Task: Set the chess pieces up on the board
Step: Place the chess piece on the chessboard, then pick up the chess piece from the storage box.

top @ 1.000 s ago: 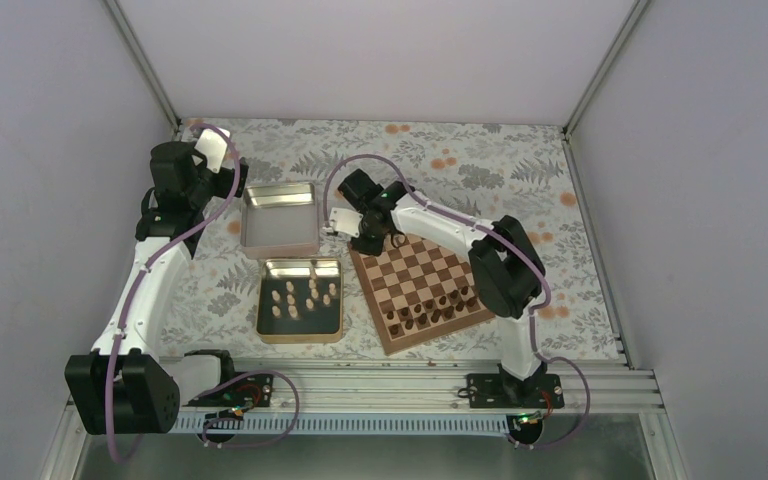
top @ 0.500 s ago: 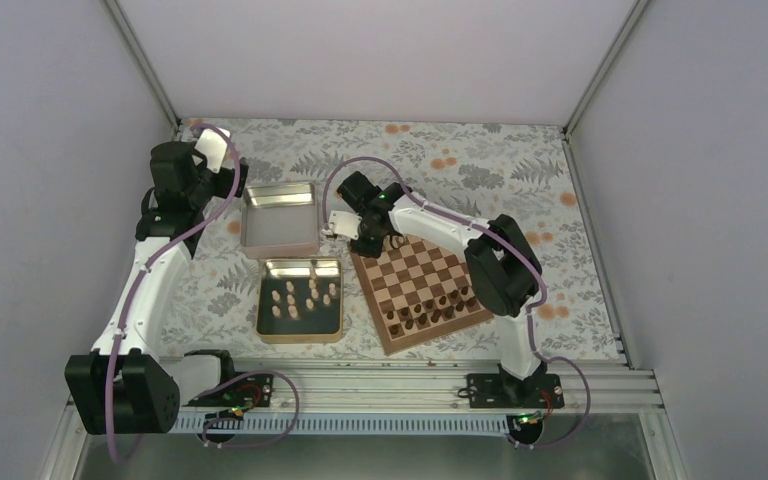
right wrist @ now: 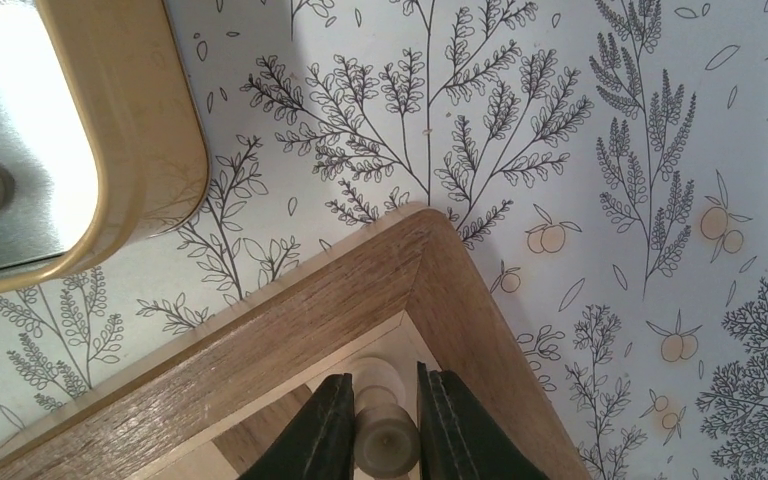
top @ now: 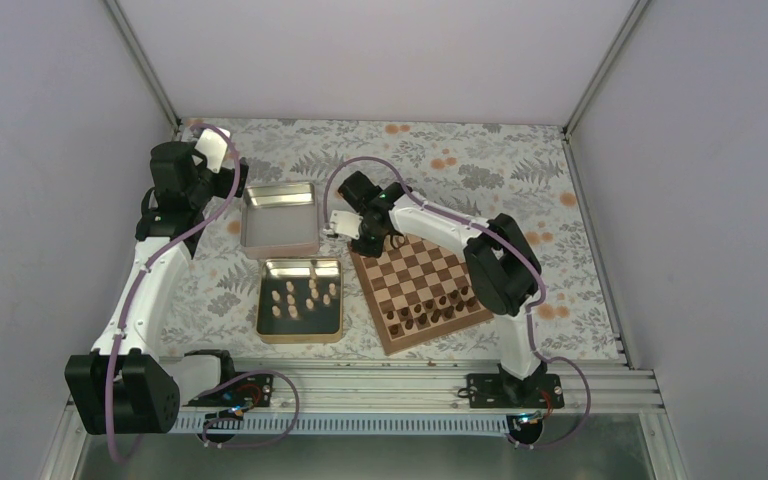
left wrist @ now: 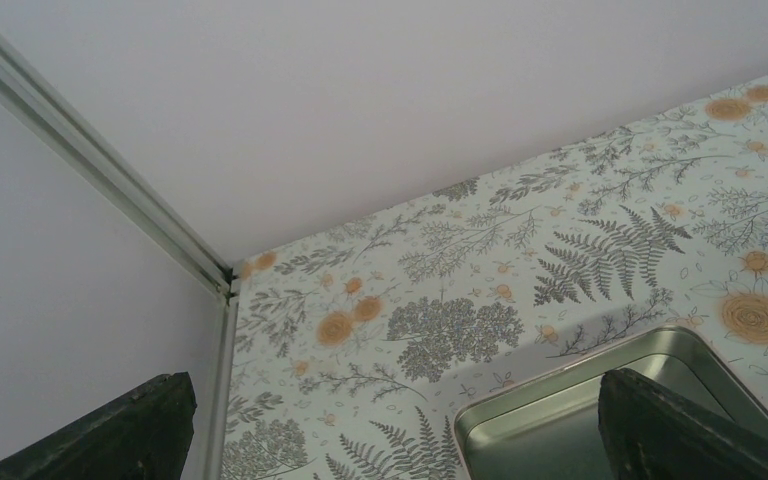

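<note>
**seating a pale piece on the board's far-left corner**

top view: the right gripper (top: 365, 240) hangs low over the far-left corner of the chessboard (top: 430, 270). dark chessmen (top: 430, 308) fill the two near rows. the other pale chessmen (top: 300, 297) lie in the black-lined tin (top: 300, 339) just left of the board, with an empty tin (top: 280, 244) behind it. the left gripper (top: 210, 150) sits far back on the left, well apart from the board.

left wrist view: its two fingers stand wide apart with nothing between them, above the empty tin's corner.

right wrist view: a pale piece (right wrist: 384, 440) stands upright just inside the board's corner border, flanked closely by both black fingers (right wrist: 332, 430). whether they pinch it or have just cleared it, i cannot tell. the release probably wants both jaws parting evenly, then a straight lift, so neither pad tips the piece.
</note>
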Robot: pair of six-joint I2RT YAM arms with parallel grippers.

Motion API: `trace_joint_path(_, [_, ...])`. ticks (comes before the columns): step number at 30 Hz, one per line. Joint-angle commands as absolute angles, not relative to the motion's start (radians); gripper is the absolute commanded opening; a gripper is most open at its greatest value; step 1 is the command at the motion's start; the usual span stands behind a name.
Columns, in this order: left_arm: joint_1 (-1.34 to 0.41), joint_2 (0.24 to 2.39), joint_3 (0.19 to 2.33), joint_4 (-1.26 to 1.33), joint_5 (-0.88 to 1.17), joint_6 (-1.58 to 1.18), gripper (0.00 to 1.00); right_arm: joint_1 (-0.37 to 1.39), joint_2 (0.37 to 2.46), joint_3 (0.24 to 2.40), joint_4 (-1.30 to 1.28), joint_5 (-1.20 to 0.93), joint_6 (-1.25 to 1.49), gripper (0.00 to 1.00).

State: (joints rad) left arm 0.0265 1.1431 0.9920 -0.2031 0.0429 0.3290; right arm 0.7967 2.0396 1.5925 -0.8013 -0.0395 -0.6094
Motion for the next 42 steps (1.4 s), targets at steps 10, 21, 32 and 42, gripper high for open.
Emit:
trace_joint_path(10, [0.034, 1.131, 0.992, -0.19, 0.061, 0.324, 1.0, 0.79, 2.059, 1.595, -0.795, -0.016, -0.617, 0.22])
trace_joint_path(21, [0.034, 1.13, 0.992, -0.19, 0.061, 0.324, 1.0, 0.79, 2.014, 1.63, -0.827, 0.026, -0.62, 0.27])
trace_joint_path(32, [0.034, 1.128, 0.991, -0.186, 0.053, 0.324, 1.0, 0.935, 2.088, 1.928, -0.97, 0.021, -0.642, 0.31])
trace_joint_path(42, [0.036, 1.134, 0.989, -0.183, 0.06, 0.322, 1.0, 1.047, 2.187, 1.992, -1.014, -0.051, -0.644, 0.31])
